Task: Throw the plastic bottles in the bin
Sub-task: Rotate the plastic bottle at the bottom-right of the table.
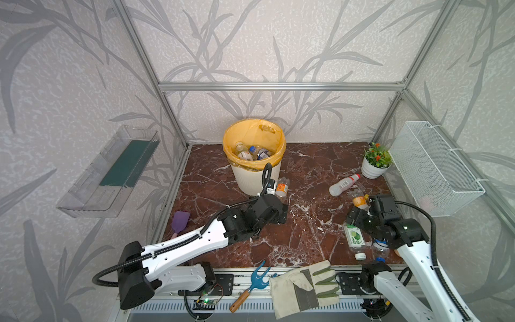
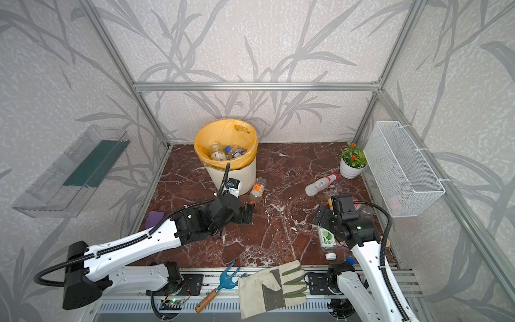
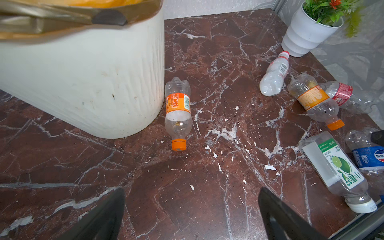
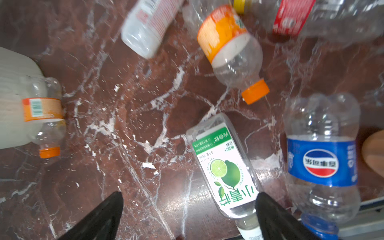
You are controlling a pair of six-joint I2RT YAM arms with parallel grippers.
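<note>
Both claws stand wide open and hold nothing. The right gripper (image 4: 190,196) hangs low over the marble table (image 4: 124,124). The lime-label bottle (image 4: 226,172) lies flat close under it, with its white-capped neck beside one finger rather than squarely between the two. Just past that same finger, off to the side, lies the Pepsi bottle (image 4: 322,162). Farther ahead of this claw, bunched together, are an orange-label bottle (image 4: 230,49), a red-label bottle (image 4: 291,18) and a white bottle (image 4: 143,27).

The left gripper (image 3: 192,194) points toward a second orange-capped bottle (image 3: 178,112), which lies well ahead of its fingers and just beside the wall of the bin (image 3: 83,72). I cannot tell whether the two touch. Beyond that, inside the yellow liner, a few binned bottles (image 1: 250,153) already lie.

I'd judge the job started but far from over: six bottles are on the table, none in a grip.
</note>
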